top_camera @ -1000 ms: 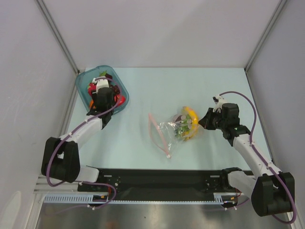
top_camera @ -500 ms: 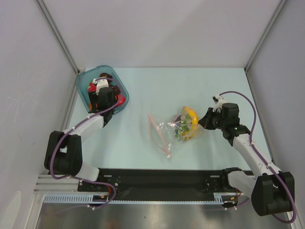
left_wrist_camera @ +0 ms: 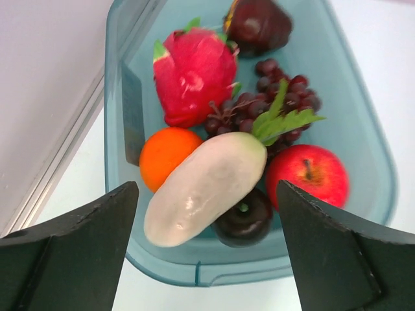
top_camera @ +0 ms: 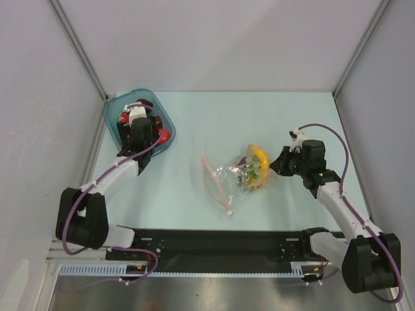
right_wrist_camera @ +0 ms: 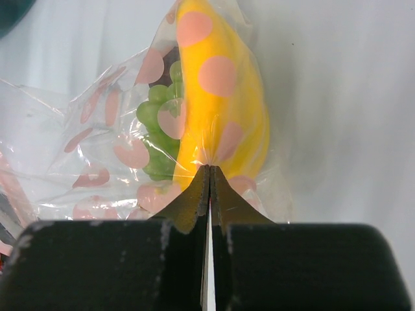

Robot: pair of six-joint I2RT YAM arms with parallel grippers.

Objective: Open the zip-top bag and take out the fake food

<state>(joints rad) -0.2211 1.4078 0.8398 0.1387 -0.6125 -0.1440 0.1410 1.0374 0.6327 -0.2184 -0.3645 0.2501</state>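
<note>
The zip-top bag (top_camera: 241,175) lies mid-table, its pinkish zip strip (top_camera: 214,181) at its left end. Inside it show a yellow banana (right_wrist_camera: 220,97) and green grapes (right_wrist_camera: 155,129). My right gripper (top_camera: 277,163) is at the bag's right end; in the right wrist view the gripper (right_wrist_camera: 209,170) is shut, pinching the clear plastic by the banana. My left gripper (top_camera: 138,123) is open and empty over the teal tray (top_camera: 111,123). Between its jaws in the left wrist view (left_wrist_camera: 207,188) lie a white oval piece (left_wrist_camera: 214,175), an orange (left_wrist_camera: 165,155) and a dark purple piece (left_wrist_camera: 243,217).
The tray (left_wrist_camera: 259,265) also holds a pink dragon fruit (left_wrist_camera: 194,78), dark grapes (left_wrist_camera: 272,103), a red apple (left_wrist_camera: 308,178) and another dark fruit (left_wrist_camera: 256,26). It stands in the far left corner against the wall. White walls enclose the table on three sides.
My left gripper has shifted slightly farther back over the tray. The right gripper and the bag have not moved.
</note>
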